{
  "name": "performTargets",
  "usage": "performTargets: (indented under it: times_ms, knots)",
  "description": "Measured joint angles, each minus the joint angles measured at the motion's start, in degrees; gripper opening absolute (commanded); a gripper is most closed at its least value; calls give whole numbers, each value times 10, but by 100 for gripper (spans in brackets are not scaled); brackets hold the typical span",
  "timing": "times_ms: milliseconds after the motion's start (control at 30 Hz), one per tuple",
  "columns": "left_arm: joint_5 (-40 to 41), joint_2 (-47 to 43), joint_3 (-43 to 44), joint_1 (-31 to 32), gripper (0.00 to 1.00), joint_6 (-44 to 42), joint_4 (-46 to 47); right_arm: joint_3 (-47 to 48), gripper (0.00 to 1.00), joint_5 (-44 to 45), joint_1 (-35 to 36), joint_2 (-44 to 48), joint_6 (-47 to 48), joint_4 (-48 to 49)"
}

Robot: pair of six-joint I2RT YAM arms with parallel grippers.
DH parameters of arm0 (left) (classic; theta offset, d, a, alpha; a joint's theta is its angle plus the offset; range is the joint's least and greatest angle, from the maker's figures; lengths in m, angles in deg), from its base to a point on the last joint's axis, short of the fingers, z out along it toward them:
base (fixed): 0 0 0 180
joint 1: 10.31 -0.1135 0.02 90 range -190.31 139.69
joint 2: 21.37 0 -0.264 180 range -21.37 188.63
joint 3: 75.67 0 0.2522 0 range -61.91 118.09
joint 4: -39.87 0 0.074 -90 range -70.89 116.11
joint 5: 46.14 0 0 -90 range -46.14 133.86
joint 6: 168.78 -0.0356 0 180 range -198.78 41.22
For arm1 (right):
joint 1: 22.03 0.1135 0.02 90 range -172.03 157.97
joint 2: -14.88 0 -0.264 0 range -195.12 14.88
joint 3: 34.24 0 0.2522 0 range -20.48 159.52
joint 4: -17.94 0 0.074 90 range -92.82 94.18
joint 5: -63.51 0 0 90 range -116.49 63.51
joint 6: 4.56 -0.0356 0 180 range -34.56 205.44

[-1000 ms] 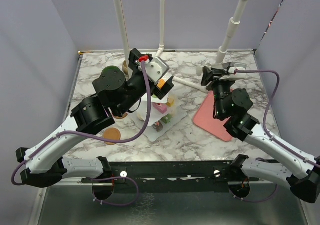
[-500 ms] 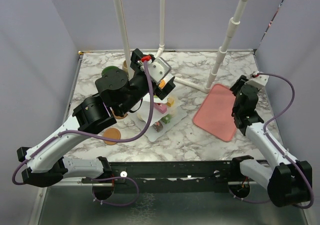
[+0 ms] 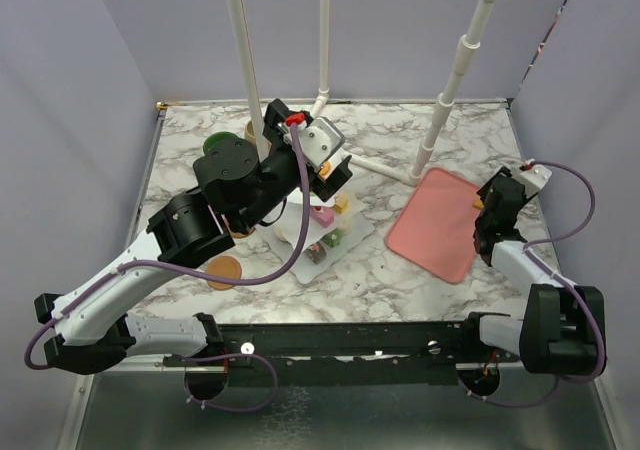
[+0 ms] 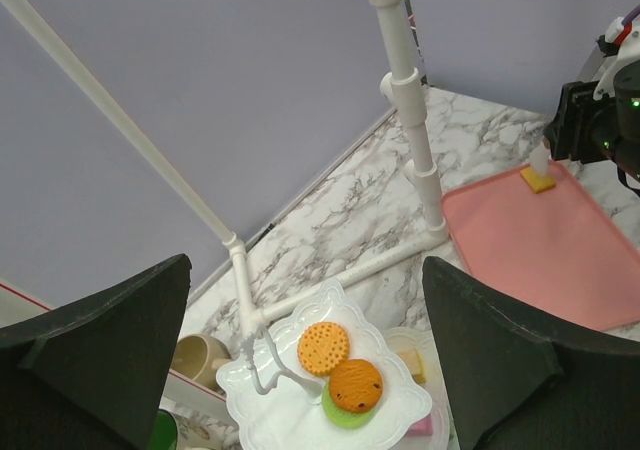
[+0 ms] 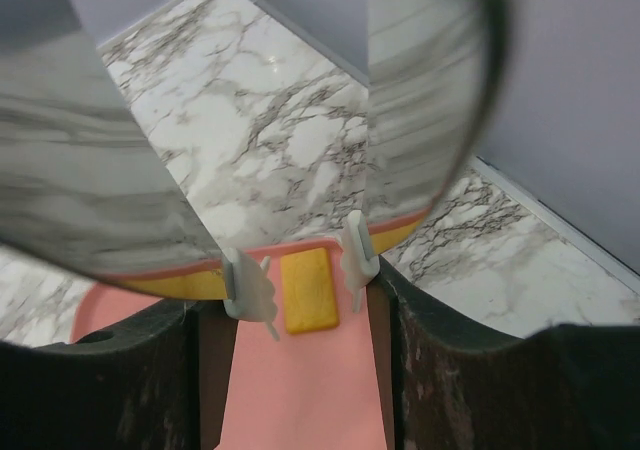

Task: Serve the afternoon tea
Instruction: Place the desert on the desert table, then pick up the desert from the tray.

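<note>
right pincer (image 5: 304,272) stands apart, straddling a yellow biscuit (image 5: 308,292) on the pink tray (image 5: 300,400); left pincer (image 4: 305,270) gapes wide above the white tiered stand (image 4: 285,412).

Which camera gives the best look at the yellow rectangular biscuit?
Right wrist: the yellow biscuit sits large and sharp, mid-frame. Left wrist shows it tiny at the pink tray's far corner; top external barely shows it.

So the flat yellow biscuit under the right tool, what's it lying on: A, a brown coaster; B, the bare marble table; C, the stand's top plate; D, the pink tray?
D: the yellow biscuit lies on the pink tray, near its edge, between the parted fingers of the right tool.
</note>
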State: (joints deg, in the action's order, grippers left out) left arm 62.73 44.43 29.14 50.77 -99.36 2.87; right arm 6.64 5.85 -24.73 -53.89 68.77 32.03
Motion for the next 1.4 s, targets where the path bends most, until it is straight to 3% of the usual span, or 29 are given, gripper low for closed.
performTargets:
  times_ms: [900, 1400]
  knots:
    - [0, 0, -5, 0, 99, -5, 1, 19, 52, -32, -27, -111, -11, 49]
    - [0, 0, -5, 3, 99, -13, 9, 36, 52, -36, -28, -120, -11, 42]
